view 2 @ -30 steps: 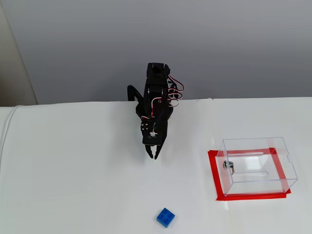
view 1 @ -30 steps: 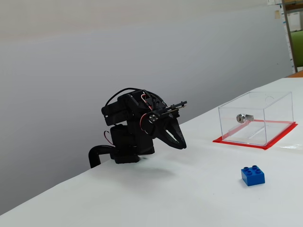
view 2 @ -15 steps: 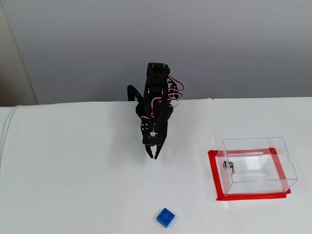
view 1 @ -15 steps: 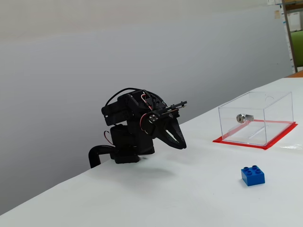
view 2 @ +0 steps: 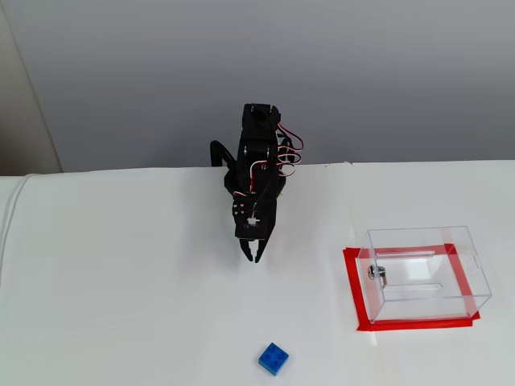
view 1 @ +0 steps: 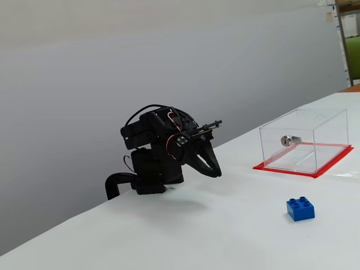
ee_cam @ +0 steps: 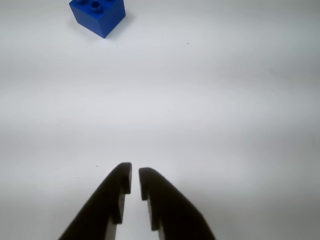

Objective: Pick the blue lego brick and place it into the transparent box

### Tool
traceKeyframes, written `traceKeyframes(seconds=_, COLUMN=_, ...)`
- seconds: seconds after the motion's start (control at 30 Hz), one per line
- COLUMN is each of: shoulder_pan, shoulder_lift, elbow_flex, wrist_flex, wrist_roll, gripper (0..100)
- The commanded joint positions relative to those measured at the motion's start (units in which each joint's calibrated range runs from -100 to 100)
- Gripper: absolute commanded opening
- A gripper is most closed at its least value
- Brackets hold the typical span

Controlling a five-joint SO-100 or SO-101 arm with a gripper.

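Blue and studs-up, the lego brick (view 2: 273, 359) sits on the white table (view 2: 121, 305), turned so a corner faces the arm in the wrist view (ee_cam: 98, 15); squarish, it shows no clear long axis. It lies well apart from the fingers (ee_cam: 135, 175), which are nearly pressed together with only a thin slit between them, holding nothing. The transparent box (view 2: 425, 272) stands on its red base to the right in a fixed view, long side running left to right, with a silver lock piece (view 1: 290, 140) on one wall.
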Motion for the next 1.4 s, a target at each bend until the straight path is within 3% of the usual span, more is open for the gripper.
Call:
traceKeyframes(seconds=0.0, shoulder_pan=-1.1, shoulder_lift=-0.3, elbow_flex=0.4, wrist_flex=-0.2, wrist_roll=0.1, gripper=2)
traceKeyframes(seconds=0.8, shoulder_pan=-17.6, shoulder_lift=-0.1, elbow_flex=-9.3, wrist_flex=1.7, wrist_roll=-0.3, gripper=2)
traceKeyframes(seconds=1.07, shoulder_pan=-16.5, shoulder_lift=-0.1, elbow_flex=-8.8, wrist_flex=5.3, wrist_roll=0.0, gripper=2)
traceKeyframes(seconds=1.37, shoulder_pan=-9.1, shoulder_lift=3.6, elbow_flex=-9.8, wrist_flex=4.5, wrist_roll=0.0, gripper=2)
